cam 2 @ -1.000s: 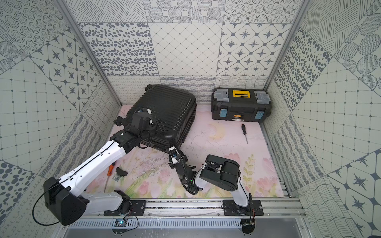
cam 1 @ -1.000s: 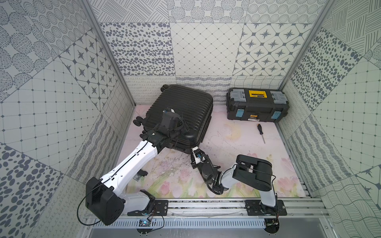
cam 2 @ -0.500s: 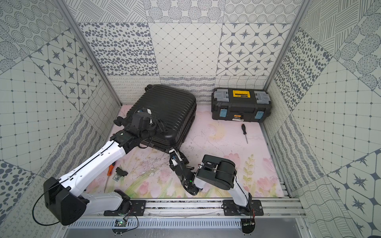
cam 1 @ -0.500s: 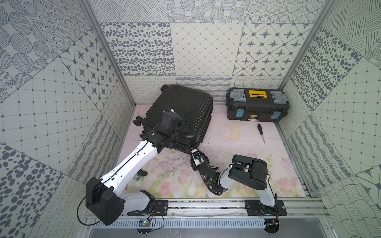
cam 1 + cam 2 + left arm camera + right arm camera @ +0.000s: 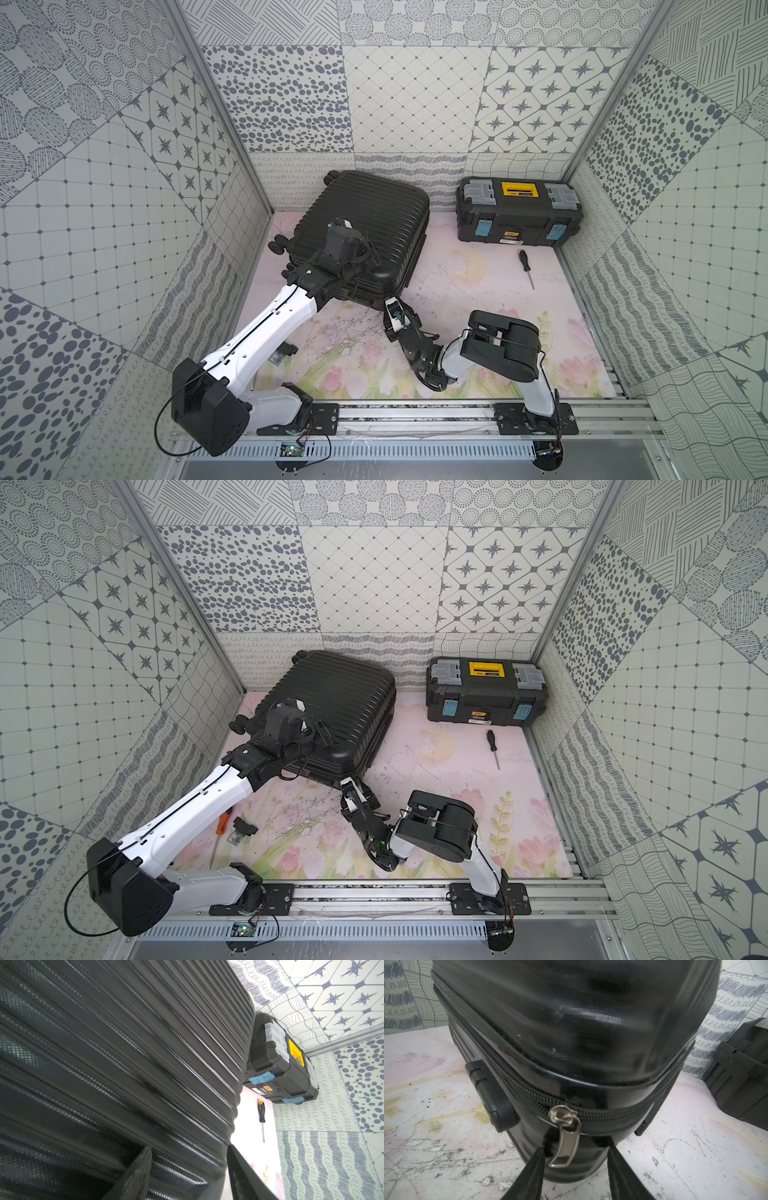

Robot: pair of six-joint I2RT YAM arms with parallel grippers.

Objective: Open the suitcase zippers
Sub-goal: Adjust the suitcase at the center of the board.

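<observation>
The black ribbed suitcase lies flat at the back left of the floor. My left gripper rests open over its ribbed top shell, near the front corner. My right gripper is low at that same corner, open. In the right wrist view the zip track runs round the seam, and a silver pull hangs from its slider. The pull hangs between my fingers, close beside one of them, not pinched.
A black toolbox with a yellow label stands at the back right, a screwdriver on the floor before it. An orange-handled tool and a small black part lie under the left arm. Patterned walls close in on three sides.
My right gripper has edged closer to the suitcase corner and its jaws have widened a little. The left arm has stayed where it was.
</observation>
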